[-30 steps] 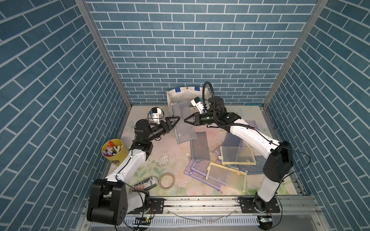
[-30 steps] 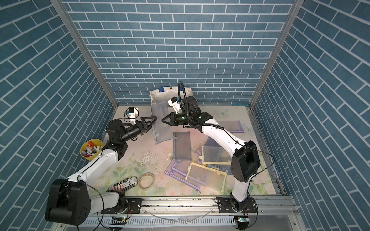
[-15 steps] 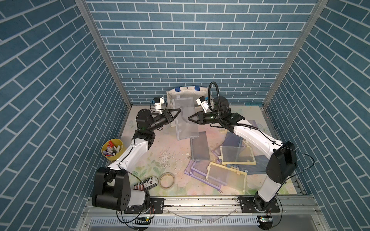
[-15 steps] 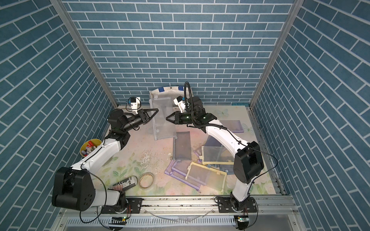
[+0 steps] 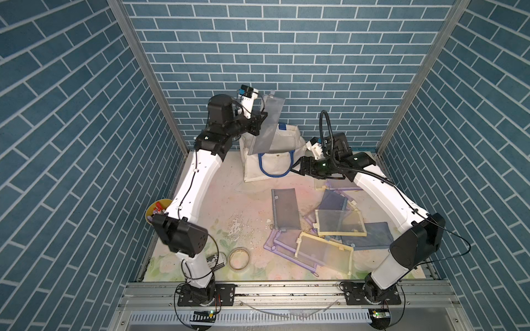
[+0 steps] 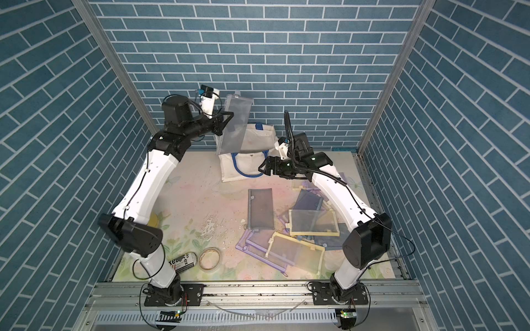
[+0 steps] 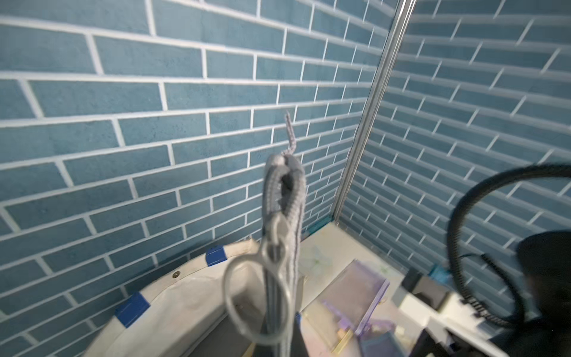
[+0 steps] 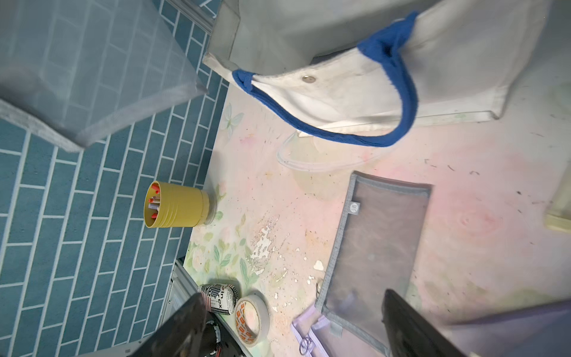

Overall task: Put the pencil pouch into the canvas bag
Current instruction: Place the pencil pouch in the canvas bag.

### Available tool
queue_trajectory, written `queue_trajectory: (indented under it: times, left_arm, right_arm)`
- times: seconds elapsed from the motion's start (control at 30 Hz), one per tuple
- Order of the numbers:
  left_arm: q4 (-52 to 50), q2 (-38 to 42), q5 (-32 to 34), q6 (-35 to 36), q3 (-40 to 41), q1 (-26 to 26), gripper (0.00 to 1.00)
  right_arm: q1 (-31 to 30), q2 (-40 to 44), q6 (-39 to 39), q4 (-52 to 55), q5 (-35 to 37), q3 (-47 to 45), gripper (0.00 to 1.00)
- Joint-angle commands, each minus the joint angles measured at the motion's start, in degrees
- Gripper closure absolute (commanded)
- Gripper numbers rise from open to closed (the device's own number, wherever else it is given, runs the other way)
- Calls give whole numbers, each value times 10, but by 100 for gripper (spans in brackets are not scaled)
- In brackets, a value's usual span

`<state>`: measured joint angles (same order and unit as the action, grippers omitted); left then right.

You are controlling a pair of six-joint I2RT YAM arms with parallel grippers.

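Pencil pouch [image 5: 269, 126] is held above canvas bag [image 5: 275, 164] | left gripper [image 5: 261, 121] is clamped on it | right gripper [image 5: 296, 169] is spread wide, empty

The canvas bag [image 5: 276, 169] stands at the rear of the table [image 5: 229, 197], the pencil pouch [image 5: 268, 126] hangs above its left side, other pouches [image 5: 329, 226] lie front-right, and marker cup [image 5: 149, 213], can [image 6: 183, 261] and tape roll [image 5: 230, 259] sit front-left.

Blue-handled canvas bag [image 8: 340, 92], grey mesh pouch [image 8: 377, 244] lying flat, yellow cup [image 8: 179, 205], tape roll [image 8: 251, 318]
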<state>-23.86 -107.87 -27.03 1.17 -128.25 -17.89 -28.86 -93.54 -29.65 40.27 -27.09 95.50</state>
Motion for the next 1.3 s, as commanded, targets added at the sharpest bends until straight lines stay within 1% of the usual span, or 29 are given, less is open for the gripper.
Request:
queue_trajectory:
  times: [0.0, 0.03, 0.1, 0.13, 0.2, 0.27, 0.37, 0.5, 0.57, 0.67, 0.73, 0.77, 0.9, 0.97, 1.03, 1.13, 1.2, 1.27]
  left_arm:
    - [-156, -116, 103, 178, -192, -24, 100]
    - [-146, -142, 108, 190, -227, -25, 100]
    - [-99, -157, 117, 212, -228, -27, 100]
    - [-86, -166, 132, 234, -228, -31, 100]
    - [-82, -185, 161, 271, -232, -39, 100]
    - [-93, -202, 170, 295, -232, -41, 100]
    - [-85, -211, 192, 326, -197, -46, 100]
    - [-42, -217, 222, 357, -141, -47, 100]
    - [-44, -231, 232, 370, -139, -48, 100]
    - [-46, -244, 233, 373, -137, -47, 100]
    - [-36, -247, 237, 373, -121, -49, 100]
    - [-30, -246, 241, 374, -113, -50, 98]
    - [-4, -240, 243, 364, -81, -52, 81]
    - [-2, -238, 236, 352, -77, -53, 69]
    - [-3, -233, 224, 333, -76, -54, 54]
    - [5, -216, 214, 295, -72, -61, 42]
    - [9, -200, 222, 257, -73, -67, 36]
    - [11, -175, 258, 207, -69, -76, 13]
  right_arm:
    - [16, 40, 23, 48, 13, -29, 11]
    - [19, 46, 25, 50, 12, -37, 11]
    - [24, 56, 30, 59, 11, -45, 11]
    - [27, 61, 34, 66, 9, -48, 11]
    - [31, 70, 43, 80, 7, -51, 11]
    - [35, 77, 51, 99, 7, -54, 11]
    - [42, 89, 50, 108, 8, -67, 11]
    - [44, 91, 25, 82, 1, -84, 11]
    - [44, 83, 21, 79, -3, -75, 12]
    - [44, 77, 32, 96, 9, -54, 12]
    - [46, 77, 35, 100, 12, -52, 12]
    - [46, 76, 36, 99, 10, -51, 12]
    - [47, 68, 40, 99, 5, -42, 12]
    - [47, 65, 41, 97, 7, -35, 12]
    - [47, 61, 41, 95, 8, -31, 12]
    - [47, 60, 29, 78, 11, -37, 12]
    - [47, 62, 15, 62, 15, -51, 12]
    - [47, 61, -1, 43, 17, -67, 13]
